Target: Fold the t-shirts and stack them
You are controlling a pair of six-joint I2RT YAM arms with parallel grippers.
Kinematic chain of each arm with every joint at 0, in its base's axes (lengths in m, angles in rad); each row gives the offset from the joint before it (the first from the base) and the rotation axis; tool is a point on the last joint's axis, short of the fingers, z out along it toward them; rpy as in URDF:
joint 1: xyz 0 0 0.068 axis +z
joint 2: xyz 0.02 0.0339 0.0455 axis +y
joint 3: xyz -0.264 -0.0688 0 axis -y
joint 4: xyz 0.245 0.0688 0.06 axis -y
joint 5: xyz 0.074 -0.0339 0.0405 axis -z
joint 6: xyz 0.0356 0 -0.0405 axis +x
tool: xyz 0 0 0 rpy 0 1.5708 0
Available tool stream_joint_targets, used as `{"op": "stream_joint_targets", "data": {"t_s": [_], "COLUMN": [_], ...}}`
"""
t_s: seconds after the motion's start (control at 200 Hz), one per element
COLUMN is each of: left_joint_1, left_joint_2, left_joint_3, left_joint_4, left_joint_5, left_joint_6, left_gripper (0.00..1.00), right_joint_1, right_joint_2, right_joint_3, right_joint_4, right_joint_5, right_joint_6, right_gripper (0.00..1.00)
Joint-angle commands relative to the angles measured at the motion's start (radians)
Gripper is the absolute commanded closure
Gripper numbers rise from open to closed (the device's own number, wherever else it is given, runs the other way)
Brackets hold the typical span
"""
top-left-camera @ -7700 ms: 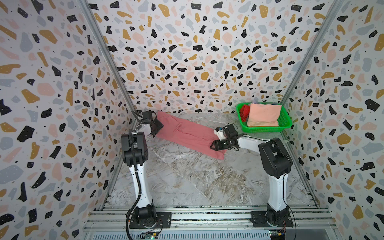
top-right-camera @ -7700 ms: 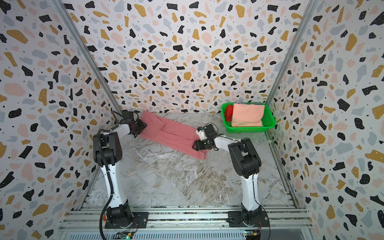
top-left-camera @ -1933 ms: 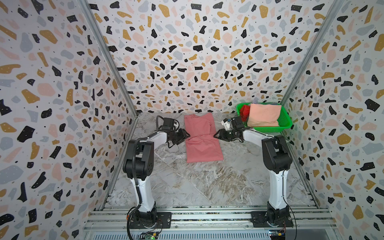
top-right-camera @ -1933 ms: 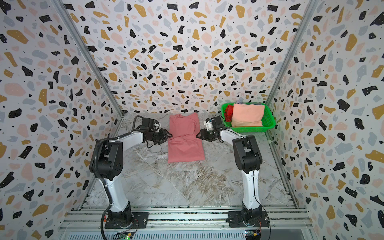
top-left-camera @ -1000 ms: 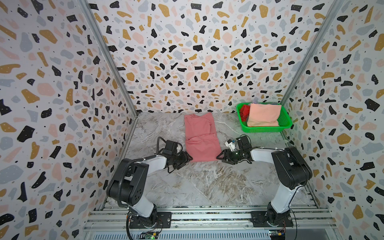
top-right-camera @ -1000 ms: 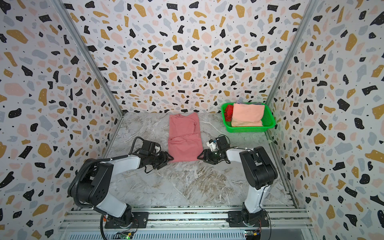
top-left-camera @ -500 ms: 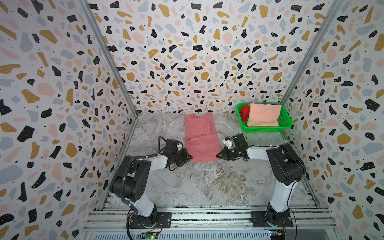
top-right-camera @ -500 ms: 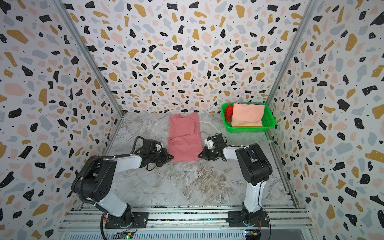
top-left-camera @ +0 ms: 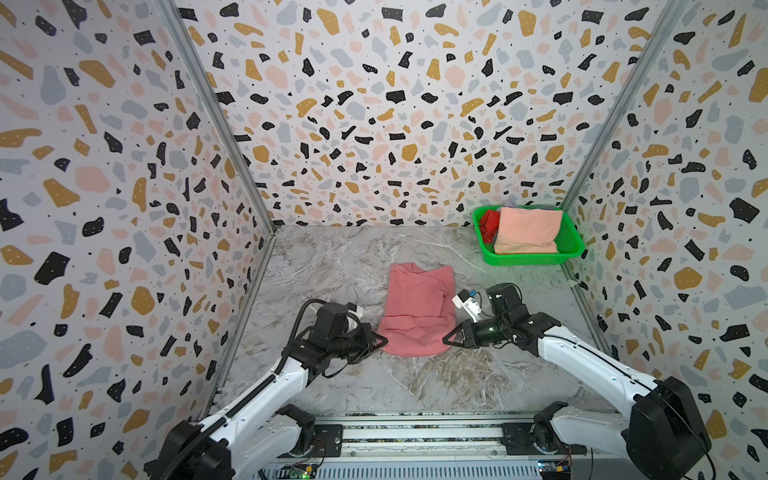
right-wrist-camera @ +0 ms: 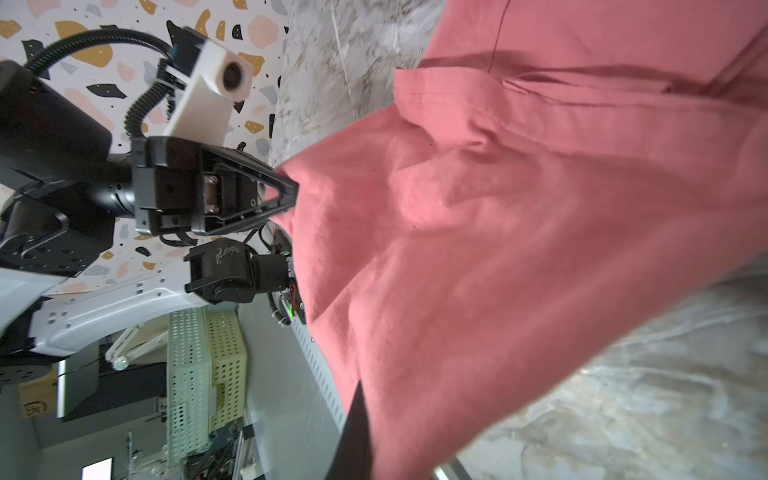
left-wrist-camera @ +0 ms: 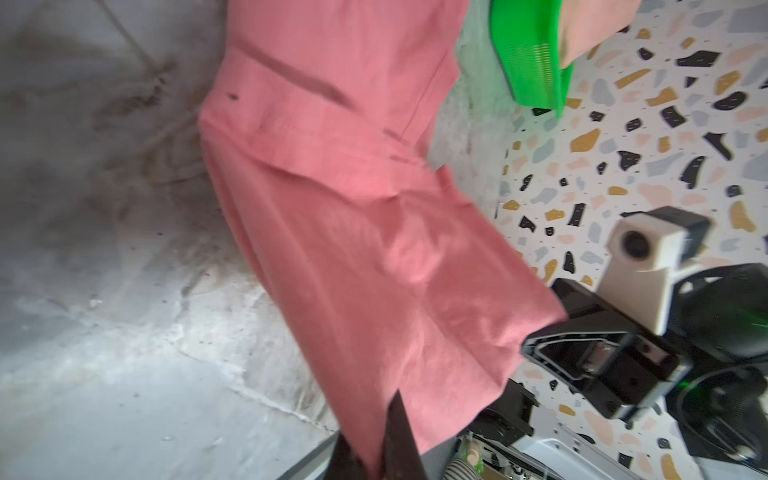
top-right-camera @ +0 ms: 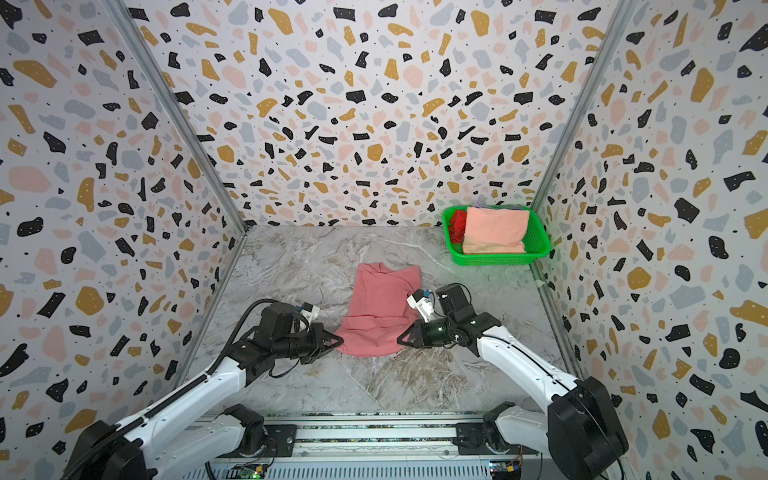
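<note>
Two near-hem corners of the rose-pink t-shirt (top-left-camera: 417, 309) are pinched, one by the left gripper (top-left-camera: 381, 341), one by the right gripper (top-left-camera: 446, 338). It lies on the marble tabletop (top-left-camera: 332, 262), sleeves tucked in. The halving fold seems in hand — next, lift both corners evenly toward the collar.

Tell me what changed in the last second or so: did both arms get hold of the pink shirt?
Yes. A second ago both sets of fingers sat beside the near hem, not gripping. Now the left gripper and right gripper are shut on the near corners of the rose-pink shirt, and it has slid toward the robot's bases. The peach shirt and red shirt in the green basket have not moved.
</note>
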Motion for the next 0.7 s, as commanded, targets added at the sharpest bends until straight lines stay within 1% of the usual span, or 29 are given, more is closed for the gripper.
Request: {"op": "stream_joint_targets", "data": {"t_s": [0.0,0.125,0.235,0.34,0.416,0.531,0.606,0.626,0.696], "left_joint_1": [-0.012,-0.012,-0.012,-0.011,-0.009,0.000,0.020,0.029,0.062], "left_joint_2": [-0.048,0.003,0.101,0.213,0.322,0.515,0.630,0.663,0.785], "left_joint_3": [0.024,0.072,0.157,0.262,0.345,0.519,0.626,0.651,0.725], "left_joint_4": [0.023,0.035,0.036,0.037,0.076,0.066,0.055,0.054,0.090], "left_joint_5": [-0.010,0.009,0.026,0.033,0.045,0.064,0.064,0.064,0.074], "left_joint_6": [-0.120,-0.091,-0.029,0.039,0.074,0.165,0.195,0.224,0.219], "left_gripper": [1.00,1.00,1.00,1.00,1.00,1.00,1.00,1.00,1.00], "right_joint_1": [0.018,0.016,0.015,-0.011,-0.043,-0.114,-0.159,-0.171,-0.216], "right_joint_2": [-0.016,-0.002,0.013,0.036,0.052,0.094,0.165,0.191,0.312], "right_joint_3": [0.043,0.085,0.128,0.160,0.169,0.173,0.198,0.209,0.269], "right_joint_4": [-0.070,-0.081,-0.089,-0.080,-0.049,0.087,0.160,0.179,0.234], "right_joint_5": [-0.020,0.012,0.045,0.068,0.104,0.097,0.088,0.085,0.054], "right_joint_6": [0.035,0.038,0.046,0.054,0.077,0.137,0.149,0.145,0.139], "right_gripper": [1.00,1.00,1.00,1.00,1.00,1.00,1.00,1.00,1.00]}}
